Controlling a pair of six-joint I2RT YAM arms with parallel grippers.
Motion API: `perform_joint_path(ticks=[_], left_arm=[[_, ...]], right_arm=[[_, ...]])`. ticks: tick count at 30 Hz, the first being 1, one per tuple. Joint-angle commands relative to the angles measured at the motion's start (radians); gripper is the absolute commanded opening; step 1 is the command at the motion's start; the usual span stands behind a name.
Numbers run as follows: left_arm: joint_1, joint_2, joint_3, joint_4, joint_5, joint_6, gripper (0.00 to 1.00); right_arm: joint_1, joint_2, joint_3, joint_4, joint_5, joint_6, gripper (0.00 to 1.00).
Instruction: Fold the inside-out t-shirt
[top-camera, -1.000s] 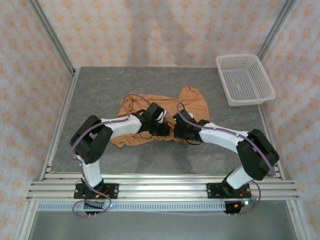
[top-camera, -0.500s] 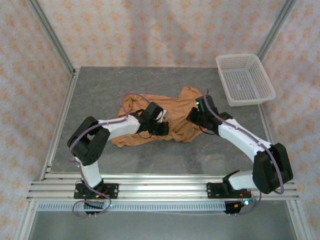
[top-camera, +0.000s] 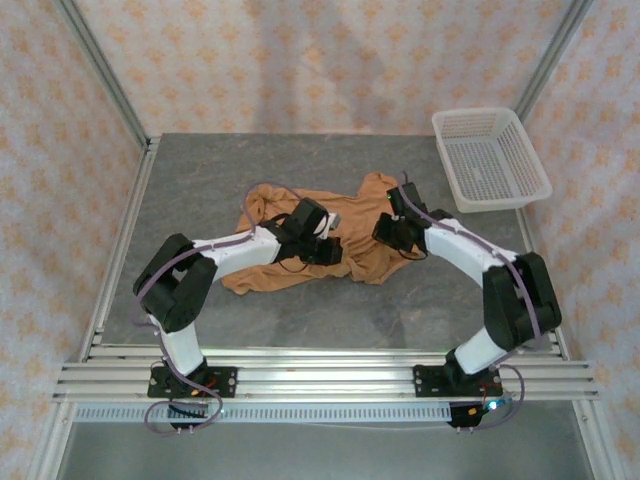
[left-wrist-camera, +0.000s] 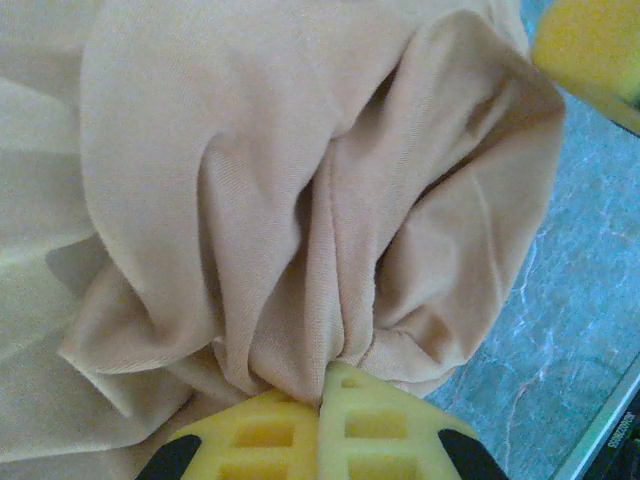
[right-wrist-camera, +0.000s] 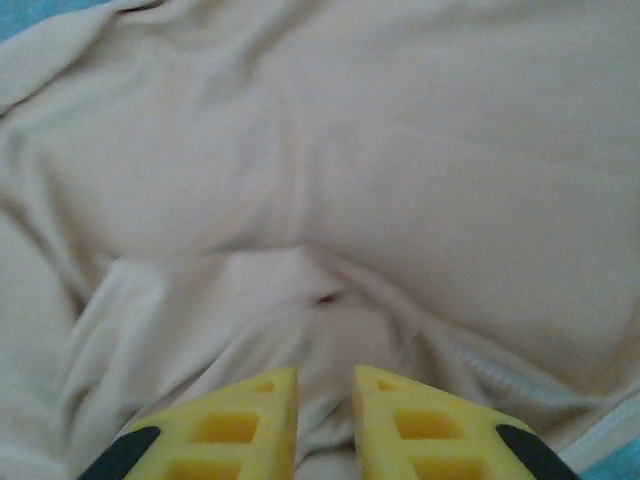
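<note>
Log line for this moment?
left gripper: shut on t-shirt | right gripper: slightly open above t-shirt | t-shirt: bunched, not folded

- The top external camera sits high behind the arm bases, facing down and forward over the whole table (top-camera: 200, 180) from afar.
- The left wrist camera looks past the left gripper (left-wrist-camera: 325, 385), very near the t-shirt (left-wrist-camera: 300, 200).
- The right wrist camera looks past the right gripper (right-wrist-camera: 323, 375), equally near.
- All three views share the t-shirt.

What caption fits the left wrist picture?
Left gripper pinching a bunched fold of the tan t-shirt on the gray table.
</note>
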Motion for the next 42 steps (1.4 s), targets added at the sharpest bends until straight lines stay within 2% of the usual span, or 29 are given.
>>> perform_joint_path(ticks=[1,4,8,12,15,18,21,23,24,26,27,28,35,42], left_arm=[[-0.006,-0.038,0.03,-0.025,-0.017,0.001,0.0],[-0.006,-0.041,0.037,-0.032,-0.015,0.004,0.0],[-0.005,-0.044,0.041,-0.044,-0.015,0.011,0.0],[-0.006,-0.056,0.029,-0.047,-0.021,0.013,0.0],[-0.006,-0.063,0.021,-0.048,-0.025,0.014,0.0],[-0.004,-0.067,0.014,-0.047,-0.027,0.013,0.0],[-0.004,-0.071,0.01,-0.048,-0.026,0.014,0.0],[-0.003,-0.075,0.006,-0.053,-0.027,0.017,0.0],[-0.001,-0.08,0.002,-0.054,-0.027,0.019,0.0],[0.005,-0.088,-0.005,-0.053,-0.027,0.021,0.0],[0.009,-0.09,-0.008,-0.056,-0.027,0.022,0.0],[0.015,-0.092,-0.008,-0.059,-0.028,0.025,0.0],[0.07,-0.022,0.012,-0.067,-0.041,0.054,0.0],[0.093,0.05,0.035,-0.07,-0.044,0.065,0.0]], right_arm=[[0.081,-0.089,0.009,-0.072,0.08,-0.013,0.15],[0.136,-0.073,-0.024,-0.06,0.091,0.013,0.05],[0.161,0.0,-0.042,-0.008,0.072,0.047,0.04],[0.186,0.066,-0.018,0.019,0.062,0.058,0.15],[0.203,0.098,-0.009,0.039,0.054,0.081,0.32],[0.211,0.119,-0.017,0.052,0.062,0.111,0.39],[0.213,0.156,-0.021,0.063,0.092,0.138,0.4],[0.211,0.187,-0.01,0.052,0.115,0.145,0.38],[0.211,0.201,-0.002,0.046,0.13,0.147,0.33],[0.21,0.213,0.017,0.026,0.137,0.139,0.14],[0.21,0.204,0.032,0.007,0.132,0.128,0.04],[0.21,0.184,0.046,-0.011,0.125,0.113,0.0],[0.21,-0.105,0.122,-0.173,0.131,-0.001,0.0],[0.204,-0.427,0.034,-0.073,0.061,-0.048,0.0]])
